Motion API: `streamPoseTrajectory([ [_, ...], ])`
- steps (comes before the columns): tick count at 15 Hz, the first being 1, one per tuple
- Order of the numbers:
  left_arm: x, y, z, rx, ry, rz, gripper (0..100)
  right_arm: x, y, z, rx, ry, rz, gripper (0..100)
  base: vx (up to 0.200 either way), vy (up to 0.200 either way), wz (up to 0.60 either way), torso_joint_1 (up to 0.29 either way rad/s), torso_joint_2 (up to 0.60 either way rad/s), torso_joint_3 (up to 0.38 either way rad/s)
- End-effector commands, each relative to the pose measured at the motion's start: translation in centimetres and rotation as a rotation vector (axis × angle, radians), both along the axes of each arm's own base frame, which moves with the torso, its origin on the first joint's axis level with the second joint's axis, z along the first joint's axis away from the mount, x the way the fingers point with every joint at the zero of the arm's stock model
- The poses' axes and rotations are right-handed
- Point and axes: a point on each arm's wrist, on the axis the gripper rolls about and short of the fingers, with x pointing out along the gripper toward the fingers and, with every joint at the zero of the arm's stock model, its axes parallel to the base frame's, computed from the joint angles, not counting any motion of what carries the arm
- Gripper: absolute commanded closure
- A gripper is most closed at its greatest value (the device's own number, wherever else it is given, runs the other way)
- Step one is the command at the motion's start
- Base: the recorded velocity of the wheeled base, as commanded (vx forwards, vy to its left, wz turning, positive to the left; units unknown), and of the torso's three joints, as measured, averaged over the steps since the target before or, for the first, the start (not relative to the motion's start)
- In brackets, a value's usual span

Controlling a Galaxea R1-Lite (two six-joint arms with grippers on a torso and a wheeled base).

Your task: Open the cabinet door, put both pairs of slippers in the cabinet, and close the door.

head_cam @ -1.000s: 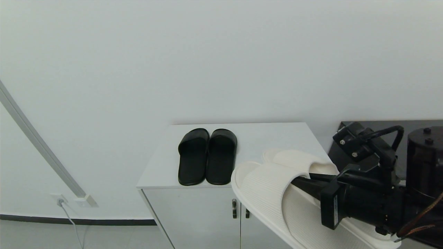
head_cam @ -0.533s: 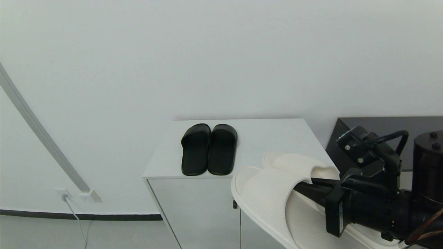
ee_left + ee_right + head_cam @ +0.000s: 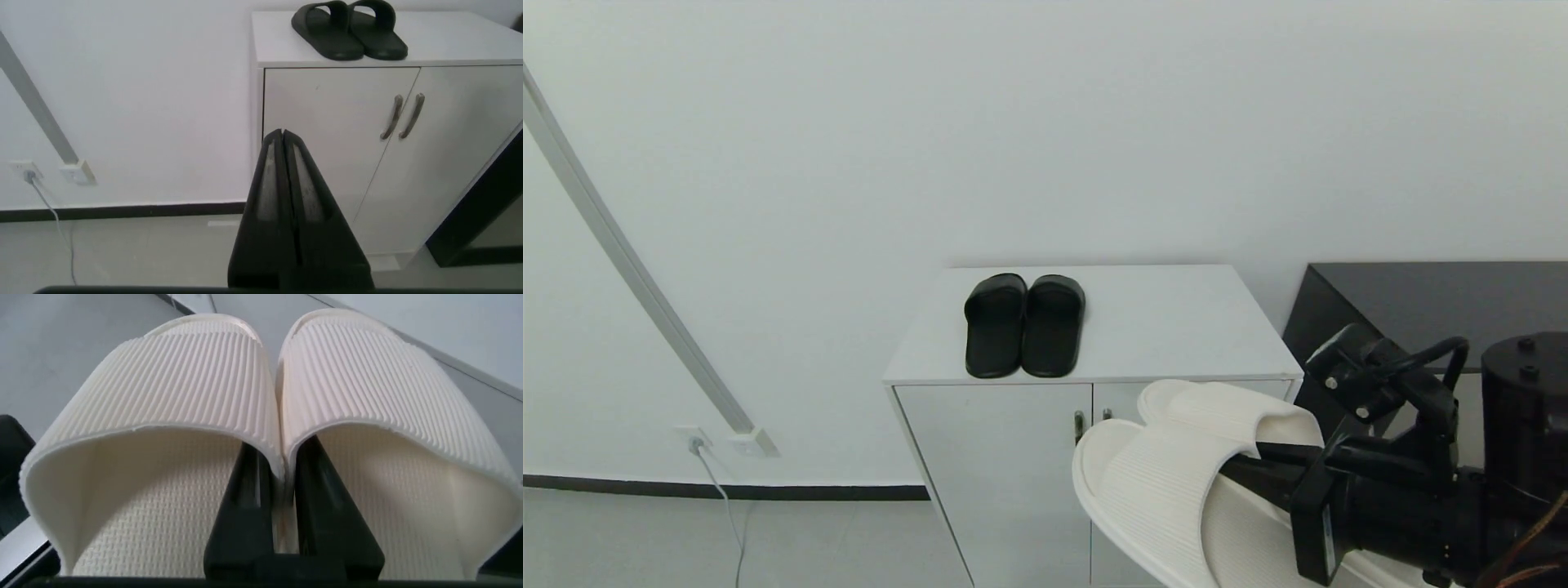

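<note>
A white cabinet [image 3: 1160, 327] stands against the wall with both doors shut, its two handles [image 3: 1079, 425] side by side at the middle. A pair of black slippers [image 3: 1024, 325] lies on its top, left of centre. In the left wrist view the black slippers [image 3: 351, 20] lie above the door handles [image 3: 404, 116]. My right gripper [image 3: 1258, 461] holds a pair of white ribbed slippers [image 3: 1176, 482] in front of the right door. Its fingers [image 3: 245, 498] sit inside the slippers [image 3: 270, 392], pinching their adjoining walls. My left gripper [image 3: 283, 163] is shut on nothing, well short of the cabinet.
A black tabletop [image 3: 1421, 294] adjoins the cabinet on the right. Left of the cabinet there is bare grey floor, a wall socket with a hanging cable [image 3: 694, 445] and a slanted wall conduit [image 3: 629, 269].
The head view has shifted, so the cabinet sits higher and smaller and more of its doors shows. The white slippers in my right gripper now hang below the cabinet's top edge.
</note>
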Motion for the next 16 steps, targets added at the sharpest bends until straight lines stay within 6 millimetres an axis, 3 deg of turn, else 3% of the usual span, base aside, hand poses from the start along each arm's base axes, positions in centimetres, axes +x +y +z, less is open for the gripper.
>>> streamPoseTrajectory([
  [1, 0.01, 0.00, 0.00, 0.000, 0.001, 0.000, 100, -0.01, 0.06, -0.38, -0.011, 0.010, 0.003, 100, 0.000, 0.000, 0.00, 0.000, 0.00, 0.000],
  [8, 0.01, 0.00, 0.00, 0.000, 0.001, -0.001, 100, -0.18, 0.02, -0.72, -0.023, 0.017, 0.008, 100, 0.000, 0.000, 0.00, 0.000, 0.00, 0.000],
  [13, 0.01, -0.01, 0.00, 0.000, 0.001, -0.003, 100, -0.34, -0.02, -0.65, -0.021, 0.014, 0.011, 100, 0.000, 0.000, 0.00, -0.138, 0.33, 0.175],
  [14, 0.01, -0.01, 0.00, 0.000, 0.001, -0.003, 0, -0.37, -0.05, -0.76, -0.024, 0.016, 0.011, 100, 0.000, 0.000, 0.00, -0.168, 0.39, 0.207],
  [16, 0.01, -0.01, 0.00, 0.002, 0.001, -0.003, 0, -0.45, -0.04, -0.96, -0.037, 0.013, 0.019, 100, 0.000, 0.000, 0.00, -0.168, 0.42, 0.232],
])
